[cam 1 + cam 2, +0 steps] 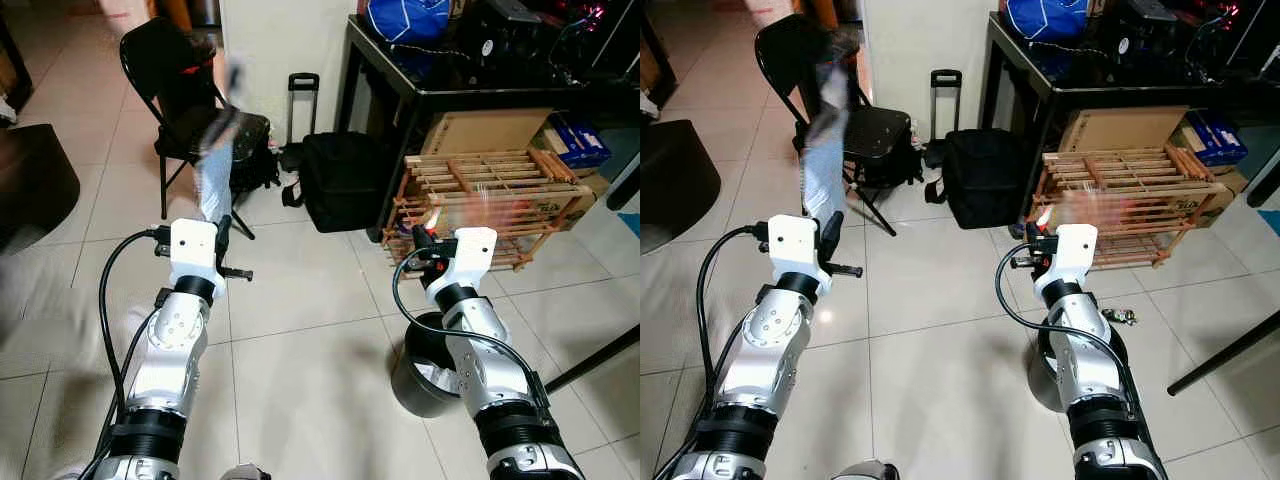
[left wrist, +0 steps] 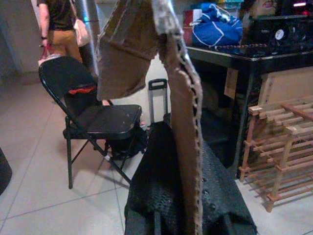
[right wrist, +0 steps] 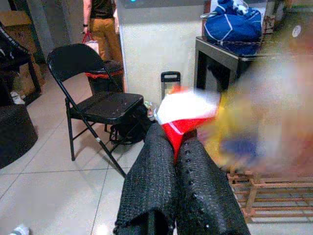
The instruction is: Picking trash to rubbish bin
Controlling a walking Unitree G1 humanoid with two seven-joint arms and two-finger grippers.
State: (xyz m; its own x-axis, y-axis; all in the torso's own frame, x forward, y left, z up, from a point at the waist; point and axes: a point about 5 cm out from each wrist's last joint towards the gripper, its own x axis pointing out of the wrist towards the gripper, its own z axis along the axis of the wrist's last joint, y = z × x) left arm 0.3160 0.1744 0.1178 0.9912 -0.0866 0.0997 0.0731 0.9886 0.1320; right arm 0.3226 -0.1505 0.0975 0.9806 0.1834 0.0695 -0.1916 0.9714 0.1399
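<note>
Both arms are reaching forward over the tiled floor [image 1: 300,330], each carrying a piece of trash. The left gripper [image 2: 178,215] is holding its jaws pressed narrow on a strip of torn cardboard [image 2: 183,127], which is standing up well above the fingers and bending over at the top; in the head views it is showing as a blurred pale strip above the left wrist, so it is probably swinging. The right gripper [image 3: 178,147] is pinching a red and white wrapper [image 3: 188,115] at its very tips, jaws closed together on it, and the rest of the wrapper is smearing into a blur beside them. The rubbish bin [image 1: 425,375], a dark round pail, is sitting on the floor directly beneath the right forearm, so the right arm is seemingly positioned to let go first, though the wrapper is hanging forward of the bin's mouth rather than over it. The cardboard is being held well apart from the bin, off to the left, and would need to cross over. Ahead, a black folding chair [image 1: 185,95], a black bag [image 1: 340,180], a wooden rack [image 1: 490,195] and a dark worktop [image 1: 480,85] are crowding the space beyond. A person [image 3: 102,24] is standing in the background.
</note>
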